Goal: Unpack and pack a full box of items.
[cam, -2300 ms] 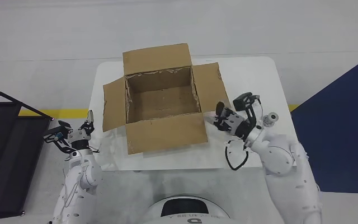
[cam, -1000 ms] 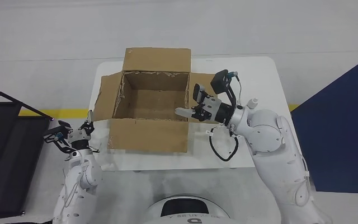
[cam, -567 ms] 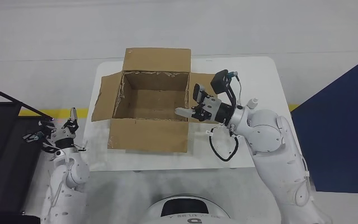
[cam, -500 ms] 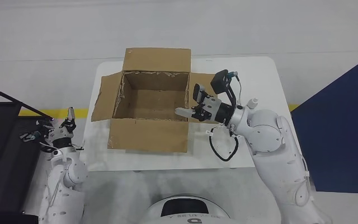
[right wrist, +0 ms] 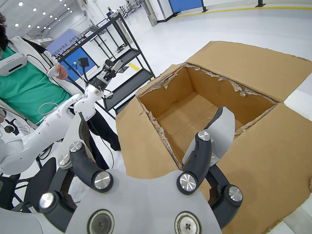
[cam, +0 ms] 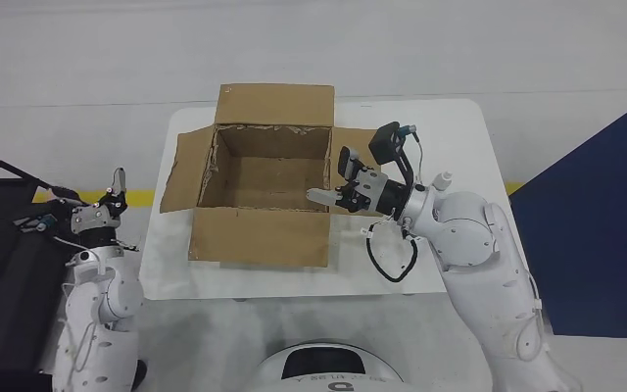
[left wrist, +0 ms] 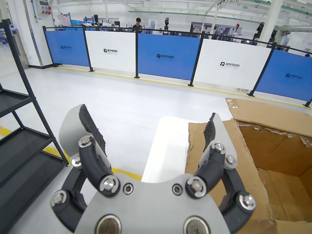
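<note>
I had the big brown cardboard box (cam: pixel 269 181) sitting open at the middle of the white tabletop (cam: pixel 431 127), in the centre of the top view, with all four flaps folded outward and torn, ragged edges along its rim. Its inside showed nothing but a bare cardboard floor, so I judged the unpacking half of the job finished and the packing half not begun. From these views I could not tell where the items had gone. My right pincer (right wrist: pixel 153 122) was spread wide and held nothing. In the top view it sat just right of centre, at the box's right-hand wall near the front corner, one finger over the opening and the other outside it. I could not tell whether either finger touched the cardboard. My left pincer (left wrist: pixel 147 118) was also spread open and empty. It hung at the far left of the top view, off the tabletop's left edge and well apart from the box, beside the black metal shelf rack (cam: pixel 15 294). My guess was that the rack mattered for what was left, since nothing in the box was ready to handle. To me, the remaining work was fetching each item and setting it down inside the box, and then perhaps folding the flaps shut.
</note>
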`<state>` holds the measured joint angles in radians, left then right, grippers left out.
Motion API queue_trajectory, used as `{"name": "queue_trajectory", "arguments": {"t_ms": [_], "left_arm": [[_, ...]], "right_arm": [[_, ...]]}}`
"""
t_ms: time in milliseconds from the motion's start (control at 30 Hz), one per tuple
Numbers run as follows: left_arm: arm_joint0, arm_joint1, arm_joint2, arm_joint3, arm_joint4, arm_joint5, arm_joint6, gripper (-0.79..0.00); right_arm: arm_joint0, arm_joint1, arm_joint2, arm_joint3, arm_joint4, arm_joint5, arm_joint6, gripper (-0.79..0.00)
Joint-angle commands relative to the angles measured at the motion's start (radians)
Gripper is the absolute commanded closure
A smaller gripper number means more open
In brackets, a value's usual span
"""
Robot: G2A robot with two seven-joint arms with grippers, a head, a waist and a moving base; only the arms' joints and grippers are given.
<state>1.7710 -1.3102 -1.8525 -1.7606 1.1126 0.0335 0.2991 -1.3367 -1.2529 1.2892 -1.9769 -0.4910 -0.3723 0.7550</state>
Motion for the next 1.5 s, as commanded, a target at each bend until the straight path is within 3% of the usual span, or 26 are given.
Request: {"name": "queue_trajectory", "arguments": {"t_ms": [0,300,433,500,600,767,867,1200,1300,1467], "left_arm": [[-0.001,-0.001,-0.003,0.007,-0.001,0.009,0.000,-0.785],[-0.005,-0.001,-0.007,0.002,0.006,0.018,0.010,-0.785],[-0.012,-0.008,0.008,-0.086,0.003,0.093,0.008,-0.785],[-0.028,-0.008,0.022,-0.128,0.054,0.147,-0.065,-0.785],[-0.074,-0.002,0.035,-0.179,0.127,0.171,-0.270,-0.785],[-0.181,0.024,0.054,-0.220,0.317,0.016,-0.717,-0.785],[-0.245,0.030,0.060,-0.257,0.226,-0.082,-0.952,-0.785],[-0.271,0.033,0.052,-0.275,0.216,-0.088,-0.975,-0.785],[-0.253,0.033,0.100,-0.255,0.253,-0.111,-0.981,-0.785],[-0.298,0.031,0.165,-0.308,0.155,-0.125,-1.144,-0.785]], "right_arm": [[0.000,0.000,0.000,0.000,0.000,0.000,-0.001,-0.785],[0.000,0.000,0.000,0.000,0.000,0.000,-0.001,-0.785],[0.000,0.000,0.000,0.000,0.000,0.000,-0.001,-0.785],[0.000,0.000,0.000,0.000,0.000,0.000,-0.001,-0.785],[0.000,0.000,0.000,0.000,0.000,0.000,-0.001,-0.785],[0.000,0.000,0.000,0.000,0.000,0.000,-0.001,-0.785],[0.000,0.000,0.000,0.000,0.000,0.000,-0.001,-0.785],[0.000,0.000,0.000,0.000,0.000,0.000,-0.001,-0.785],[0.000,0.000,0.000,0.000,0.000,0.000,-0.001,-0.785],[0.000,0.000,0.000,0.000,0.000,0.000,-0.001,-0.785]]}}
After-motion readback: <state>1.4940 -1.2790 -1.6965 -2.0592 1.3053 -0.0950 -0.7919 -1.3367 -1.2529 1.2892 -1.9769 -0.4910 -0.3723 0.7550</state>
